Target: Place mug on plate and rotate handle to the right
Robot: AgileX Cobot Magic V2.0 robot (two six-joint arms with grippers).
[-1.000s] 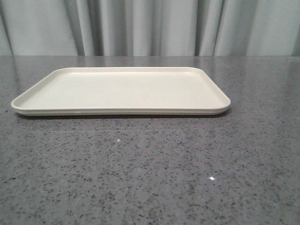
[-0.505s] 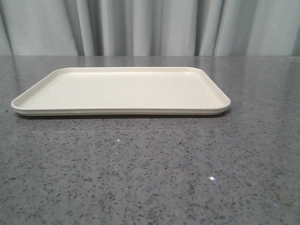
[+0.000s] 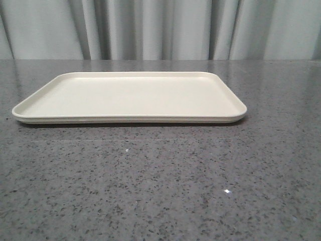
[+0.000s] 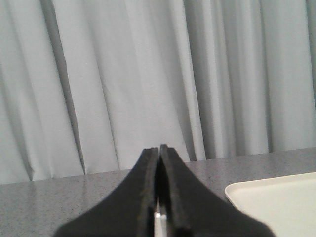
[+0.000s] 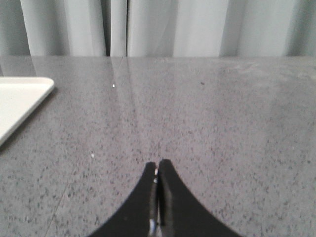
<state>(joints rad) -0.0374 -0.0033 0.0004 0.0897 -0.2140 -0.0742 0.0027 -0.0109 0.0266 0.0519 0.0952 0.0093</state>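
Note:
The cream rectangular plate (image 3: 130, 98) lies flat on the grey stone table in the front view, with nothing on it. One corner of the plate (image 4: 276, 205) shows in the left wrist view and another corner (image 5: 19, 101) in the right wrist view. The mug and its handle are out of view in every frame. My left gripper (image 4: 159, 150) is shut with nothing between its black fingers, held above the table to the left of the plate. My right gripper (image 5: 157, 165) is shut and empty, low over bare table to the right of the plate. Neither gripper appears in the front view.
A grey speckled stone table (image 3: 165, 186) spreads in front of and around the plate. Pale pleated curtains (image 3: 160, 30) hang behind the table's far edge.

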